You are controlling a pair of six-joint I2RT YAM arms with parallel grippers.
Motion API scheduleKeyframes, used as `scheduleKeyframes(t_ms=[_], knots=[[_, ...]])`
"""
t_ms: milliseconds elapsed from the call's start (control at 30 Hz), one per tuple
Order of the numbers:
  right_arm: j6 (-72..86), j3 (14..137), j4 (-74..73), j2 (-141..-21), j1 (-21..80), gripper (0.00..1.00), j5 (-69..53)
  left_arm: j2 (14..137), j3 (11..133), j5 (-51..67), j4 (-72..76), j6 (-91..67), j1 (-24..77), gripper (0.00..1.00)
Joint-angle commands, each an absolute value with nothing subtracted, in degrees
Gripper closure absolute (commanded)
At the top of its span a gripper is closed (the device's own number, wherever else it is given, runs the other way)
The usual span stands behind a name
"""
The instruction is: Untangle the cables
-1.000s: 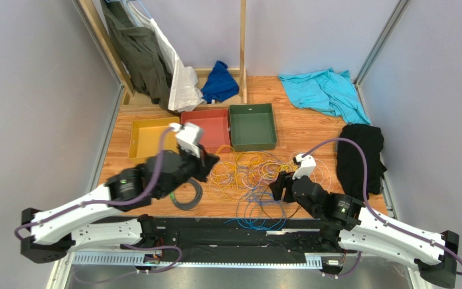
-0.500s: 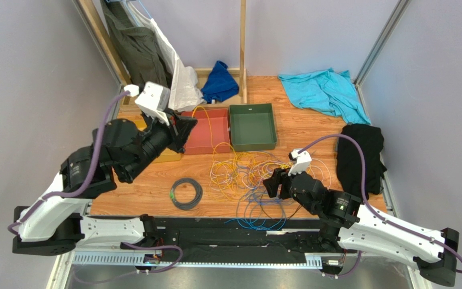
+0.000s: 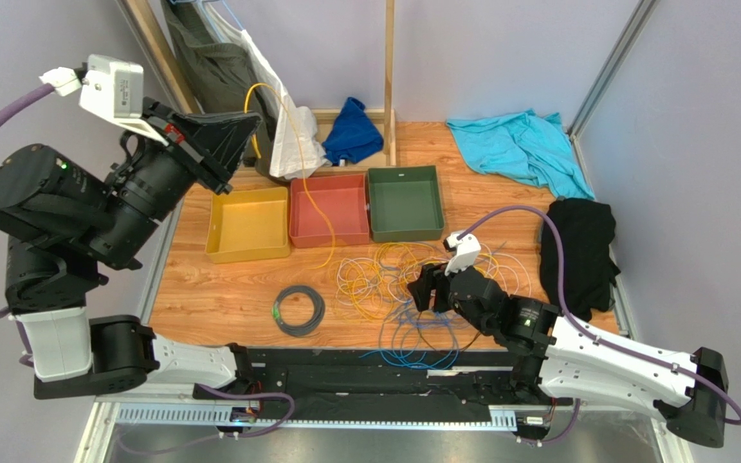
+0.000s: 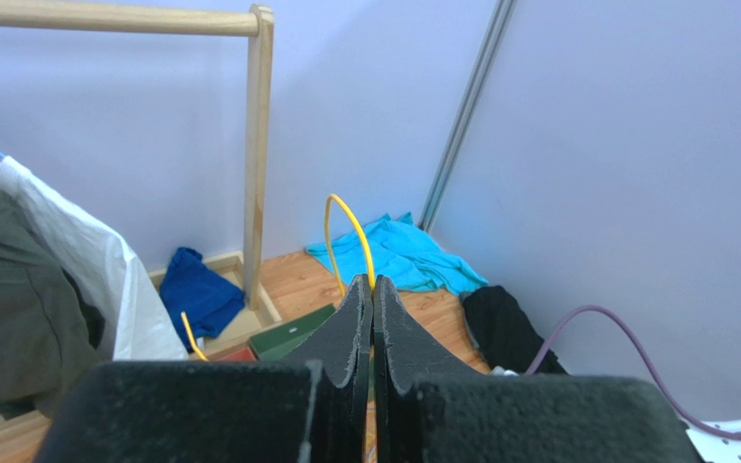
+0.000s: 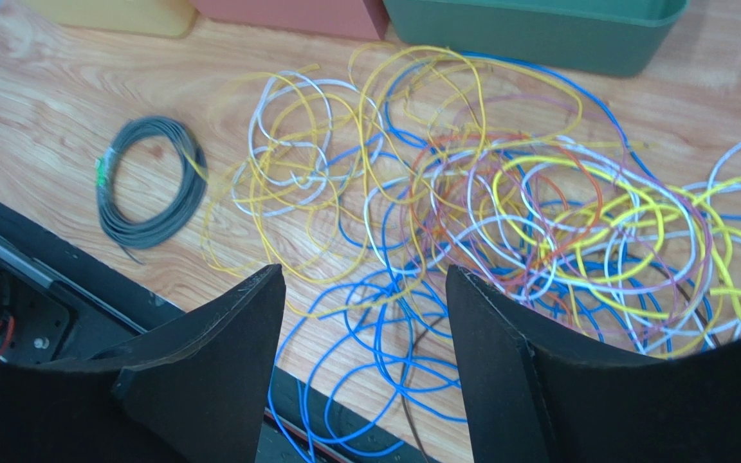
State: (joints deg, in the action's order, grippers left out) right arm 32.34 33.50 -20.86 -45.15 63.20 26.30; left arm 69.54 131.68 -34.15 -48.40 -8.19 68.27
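A tangle of cables (image 3: 413,285), yellow, blue, white-grey and orange, lies on the wood floor in front of the trays; it fills the right wrist view (image 5: 500,203). My left gripper (image 3: 254,123) is raised high at the back left, shut on a yellow cable (image 3: 299,164) that runs down from its tip to the pile; the cable arches above the closed tips in the left wrist view (image 4: 350,227). My right gripper (image 3: 421,287) is open, empty, just above the pile's near side (image 5: 365,275). A black coil with a green tag (image 3: 299,310) lies apart, left of the pile (image 5: 147,193).
A yellow tray (image 3: 247,224), a red tray (image 3: 331,208) and a green tray (image 3: 404,202) stand in a row behind the pile. A wooden rack with hanging clothes (image 3: 239,87), a blue cloth (image 3: 353,130), a turquoise cloth (image 3: 519,145) and a black cloth (image 3: 577,251) are around.
My left gripper has risen from the pile's left side up and back to the left, drawing the yellow cable out with it. My right gripper has crept slightly left over the pile.
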Motion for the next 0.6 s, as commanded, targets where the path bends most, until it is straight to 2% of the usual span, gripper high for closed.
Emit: scheduleKeyframes(t_ms=[0,233,333,567], knots=[[28.0,35.1,-14.0,-43.8,63.4,0.33,26.2,70.2,131.7,-33.3,-49.7,-5.4,68.6,1.00],[25.3,38.3,-14.2,-52.6,63.5,0.31,25.2,69.3,127.5,-33.7,-50.4,-6.9,68.6,1.00],[28.5,39.1,-15.8,-57.1,63.5,0.34,26.1,69.4,126.2,-35.1,-50.3,-7.1,68.6,1.00],[33.4,32.4,-14.0,-45.2,65.9,0.35,24.7,71.4,119.5,-46.5,-43.7,-3.1,68.3,1.00]])
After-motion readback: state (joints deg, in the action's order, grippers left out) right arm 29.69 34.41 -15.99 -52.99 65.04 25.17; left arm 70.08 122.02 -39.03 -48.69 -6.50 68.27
